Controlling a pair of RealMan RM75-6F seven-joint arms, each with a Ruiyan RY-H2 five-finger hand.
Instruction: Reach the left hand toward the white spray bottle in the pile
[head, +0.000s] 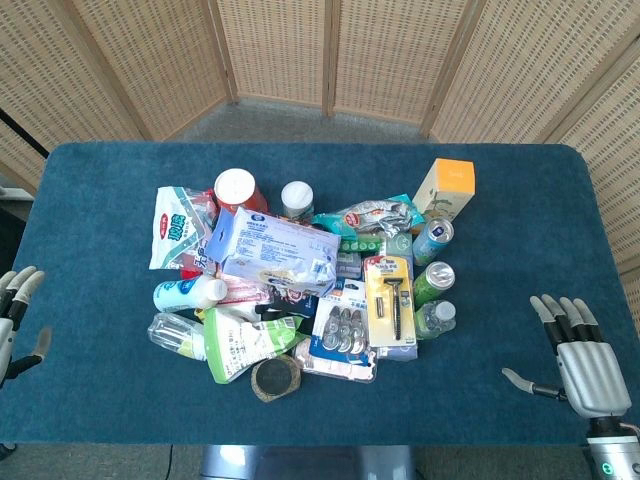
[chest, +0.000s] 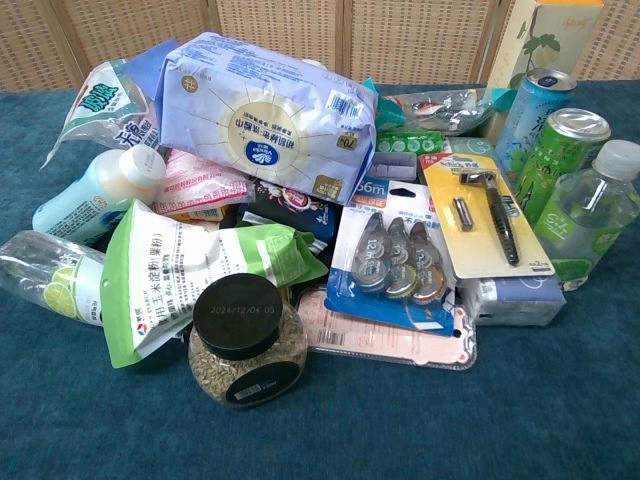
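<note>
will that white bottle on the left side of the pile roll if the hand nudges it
Probably: the white bottle lies on its side, so its round body could roll. A green pouch beside it may block it. Smooth plastic looks slippery.

Left robot hand (head: 18, 305) (fingers spread) beside pile, white spray bottle (head: 188, 293).

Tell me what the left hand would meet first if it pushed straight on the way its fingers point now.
Probably nothing in the pile. The left hand sits at the table's left edge with fingers pointing up-frame, toward the far side. That line crosses bare blue cloth; the white bottle lies off to its right. Height above the table is unclear.
</note>
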